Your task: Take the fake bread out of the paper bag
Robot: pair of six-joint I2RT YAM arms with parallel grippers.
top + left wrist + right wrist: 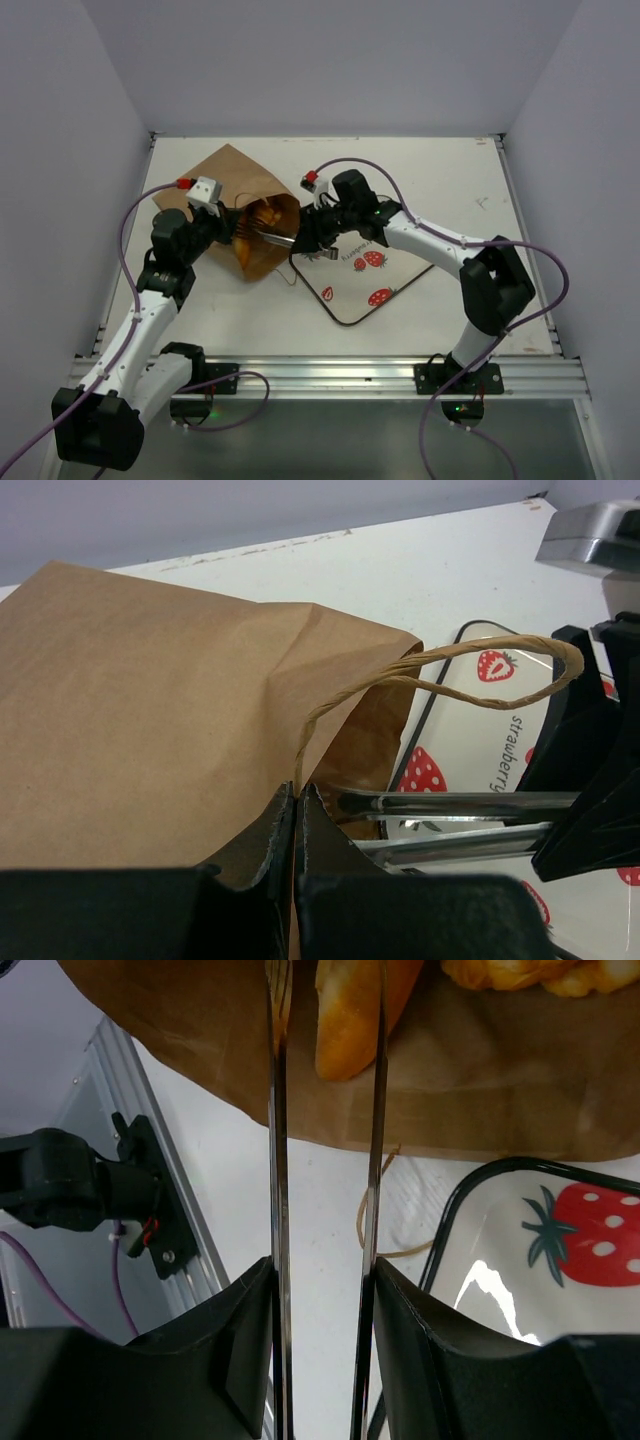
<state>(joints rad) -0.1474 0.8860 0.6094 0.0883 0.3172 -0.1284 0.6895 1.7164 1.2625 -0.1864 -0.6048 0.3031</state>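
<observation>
The brown paper bag [232,180] lies on its side, its mouth facing the tray. My left gripper [297,792] is shut on the bag's rim, just below a twisted handle [480,650]. My right gripper [322,1265] is shut on metal tongs [277,1110], whose two arms reach into the bag's mouth [270,222]. Inside lies golden fake bread: a long piece [350,1020] sits between the tong arms, and the right arm crosses in front of it. More pieces [530,972] lie beside it. Whether the tongs pinch the long piece does not show.
A white strawberry-printed tray [352,292] with a dark rim lies right of the bag, under my right arm. The bag's second handle [375,1222] lies on the white table beside the tray's corner. The metal rail [330,375] runs along the near edge.
</observation>
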